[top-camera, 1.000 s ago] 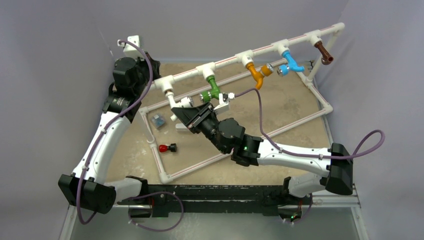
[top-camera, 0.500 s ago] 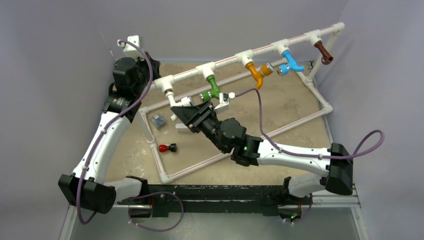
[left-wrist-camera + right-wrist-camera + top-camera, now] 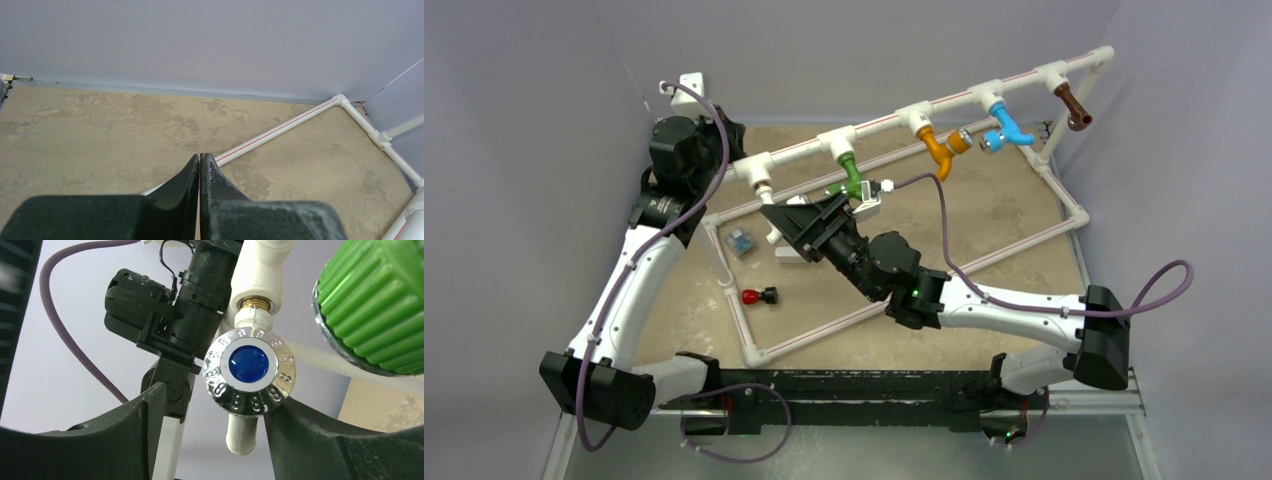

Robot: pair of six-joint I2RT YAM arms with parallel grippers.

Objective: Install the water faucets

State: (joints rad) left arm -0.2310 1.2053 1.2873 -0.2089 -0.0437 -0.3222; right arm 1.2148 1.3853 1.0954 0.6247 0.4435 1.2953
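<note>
The right gripper (image 3: 216,402) stands spread, its fingers (image 3: 125,440) either side of the white faucet (image 3: 249,371) without pinching it. The tap hangs from a brass thread (image 3: 255,304) under the leftmost white T-fitting (image 3: 260,267), just beside the green faucet (image 3: 372,300), while the left gripper (image 3: 199,160) is pressed together, well away at the far left. If the tap needs another turn, I judge the fingers should close squarely on its chrome knob (image 3: 282,372) and stay clear of the green one. How deep the thread sits cannot be told, the spout (image 3: 241,437) is mostly behind the knob, and from above the gripper covers the tap.
</note>
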